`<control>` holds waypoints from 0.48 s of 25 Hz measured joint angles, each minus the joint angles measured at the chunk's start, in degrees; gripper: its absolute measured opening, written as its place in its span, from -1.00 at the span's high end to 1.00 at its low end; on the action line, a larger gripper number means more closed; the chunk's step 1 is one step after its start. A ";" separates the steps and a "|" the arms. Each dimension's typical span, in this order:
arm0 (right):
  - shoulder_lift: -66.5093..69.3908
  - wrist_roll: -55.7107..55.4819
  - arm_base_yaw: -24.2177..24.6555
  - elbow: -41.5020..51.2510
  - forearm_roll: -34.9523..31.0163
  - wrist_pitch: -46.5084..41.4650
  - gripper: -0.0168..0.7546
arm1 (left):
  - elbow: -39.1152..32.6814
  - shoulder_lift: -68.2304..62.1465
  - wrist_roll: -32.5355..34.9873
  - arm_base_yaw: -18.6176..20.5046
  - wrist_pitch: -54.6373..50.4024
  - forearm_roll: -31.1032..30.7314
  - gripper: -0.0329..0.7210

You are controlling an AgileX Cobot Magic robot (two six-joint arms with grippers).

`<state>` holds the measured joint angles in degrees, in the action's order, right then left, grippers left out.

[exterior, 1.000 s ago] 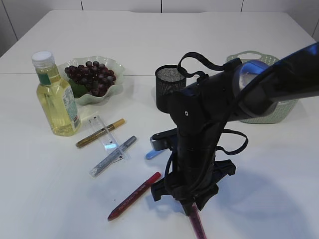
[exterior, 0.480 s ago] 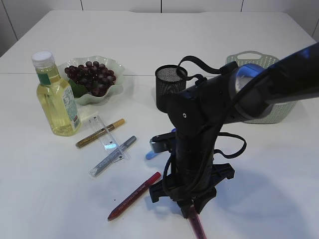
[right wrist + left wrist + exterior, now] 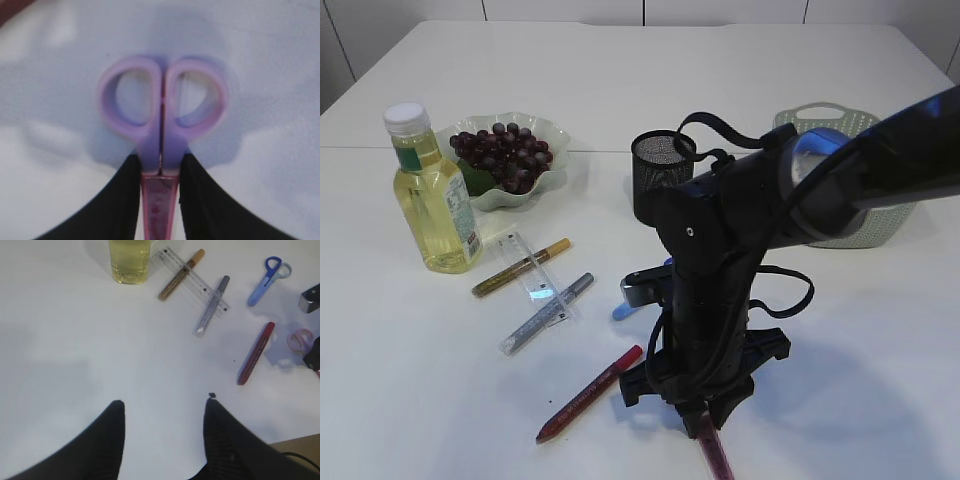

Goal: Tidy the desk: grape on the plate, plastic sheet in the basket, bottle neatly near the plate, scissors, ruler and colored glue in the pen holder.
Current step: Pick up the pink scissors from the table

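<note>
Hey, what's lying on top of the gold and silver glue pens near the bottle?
A clear ruler lies flat on top of the gold glue pen and the silver glue pen, both crossing it. The strips of each pen directly under the ruler show through it.

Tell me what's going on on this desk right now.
The right gripper has its fingers part open around pink scissors near the table's front edge. The left gripper hangs open and empty over bare table. Grapes sit on the plate; glue pens, ruler and blue scissors lie loose.
</note>
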<state>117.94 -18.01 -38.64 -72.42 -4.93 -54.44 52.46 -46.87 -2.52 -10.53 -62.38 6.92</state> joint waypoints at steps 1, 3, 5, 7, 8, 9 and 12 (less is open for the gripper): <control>0.00 0.00 0.00 0.00 0.00 0.00 0.37 | 0.00 0.00 0.00 0.00 0.00 0.00 -0.07; 0.00 0.00 0.00 0.00 0.00 0.00 0.37 | 0.00 0.00 0.00 0.00 0.00 0.00 -0.07; 0.00 0.00 0.00 0.00 0.00 0.00 0.37 | 0.00 0.00 0.00 0.00 0.00 0.00 -0.07; 0.00 0.00 0.00 0.00 0.00 0.00 0.37 | 0.00 0.00 0.00 0.00 0.00 0.00 -0.07; 0.00 0.00 0.00 0.00 0.00 0.00 0.37 | 0.00 0.00 0.00 0.00 0.00 0.00 -0.07; 0.00 0.00 0.00 0.00 0.00 0.00 0.37 | 0.00 0.00 0.00 0.00 0.00 0.00 -0.07; 0.00 0.00 0.00 0.00 0.00 0.00 0.37 | 0.00 0.00 0.00 0.00 0.00 0.00 -0.07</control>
<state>117.94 -18.01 -38.64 -72.42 -4.93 -54.44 52.46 -46.87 -2.52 -10.53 -62.38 6.92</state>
